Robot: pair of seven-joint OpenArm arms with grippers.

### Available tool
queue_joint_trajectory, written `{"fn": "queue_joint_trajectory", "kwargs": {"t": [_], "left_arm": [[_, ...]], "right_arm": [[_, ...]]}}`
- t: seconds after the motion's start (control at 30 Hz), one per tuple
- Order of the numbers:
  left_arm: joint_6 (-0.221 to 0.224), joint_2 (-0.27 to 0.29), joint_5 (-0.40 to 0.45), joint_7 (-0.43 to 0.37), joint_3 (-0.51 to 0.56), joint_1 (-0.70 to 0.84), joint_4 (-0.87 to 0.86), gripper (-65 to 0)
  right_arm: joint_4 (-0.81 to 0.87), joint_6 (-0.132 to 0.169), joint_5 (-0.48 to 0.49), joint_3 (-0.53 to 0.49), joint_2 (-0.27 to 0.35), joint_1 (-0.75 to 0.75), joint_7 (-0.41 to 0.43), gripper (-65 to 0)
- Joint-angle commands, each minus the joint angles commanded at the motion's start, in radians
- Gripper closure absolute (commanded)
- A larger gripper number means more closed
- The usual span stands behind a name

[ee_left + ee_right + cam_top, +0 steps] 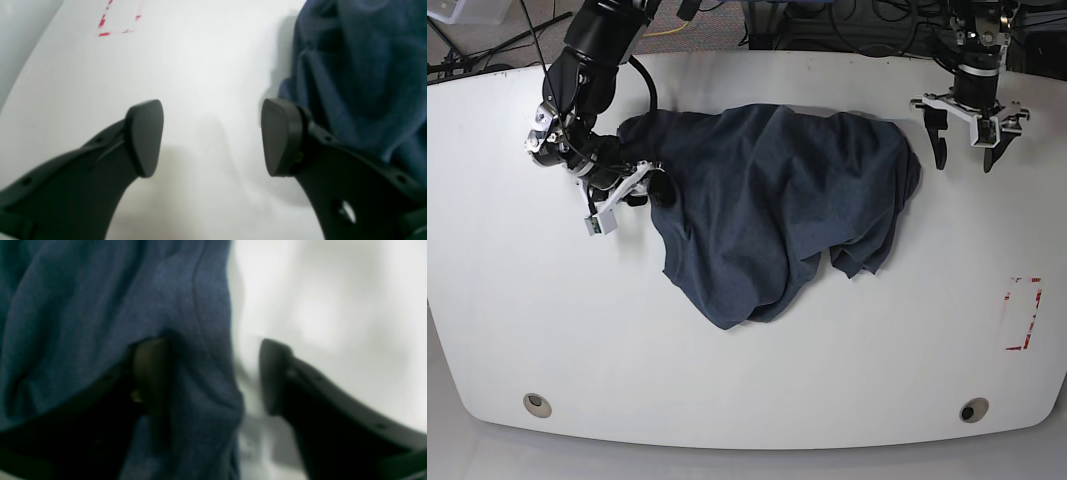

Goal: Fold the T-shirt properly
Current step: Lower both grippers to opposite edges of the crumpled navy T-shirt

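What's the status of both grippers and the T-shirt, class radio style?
Left gripper open, beside shirt. Right gripper open, fingers astride shirt's edge. T-shirt rumpled, unfolded. No obstruction seen.

T-shirt [757,190]: matt woven-looking cloth, soft, faintly heathered, creased | tabletop [877,370]: smooth, pale, low sheen with blurred soft reflections | left gripper [212,138] pads [145,138]: matt, smooth, rubber-like; a small glossy highlight on its dark body | right gripper [213,376]: dark, matt-looking, finish blurred | round table inserts [537,405]: metallic-looking, slight shine
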Motion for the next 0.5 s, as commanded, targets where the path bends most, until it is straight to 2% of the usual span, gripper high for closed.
{"fn": "queue_joint_trajectory", "kwargs": {"t": [0.1, 0.2, 0.27, 0.33, 0.37, 0.5], "left_arm": [[0.000, 0.000, 0.005, 0.031, 0.041, -0.021, -0.002, -43.3], [0.000, 0.003, 0.005, 0.153, 0.054, -0.068, -0.002, -43.3], [0.000, 0.006, 0.003, 0.207, 0.054, -0.091, -0.003, -43.3], [-0.005, 0.006, 0.002, 0.213, 0.054, -0.106, -0.025, -43.3], [-0.020, 0.006, 0.002, 0.213, 0.054, -0.109, -0.041, -43.3], [-0.138, 0.008, 0.005, 0.213, 0.054, -0.164, -0.135, -43.1]], "right_arm": [[0.000, 0.000, 0.000, 0.000, 0.000, 0.000, 0.000, -13.3], [0.000, 0.000, -0.002, 0.000, 0.002, 0.000, 0.000, -4.9], [0.000, 0.000, -0.002, 0.000, 0.005, 0.000, 0.000, -1.6], [0.003, 0.000, -0.002, 0.000, 0.005, 0.000, 0.000, -1.3], [0.005, 0.000, -0.002, 0.000, 0.005, 0.000, 0.000, -1.3], [0.006, 0.000, -0.002, 0.000, 0.005, 0.000, 0.000, -1.3]]}}
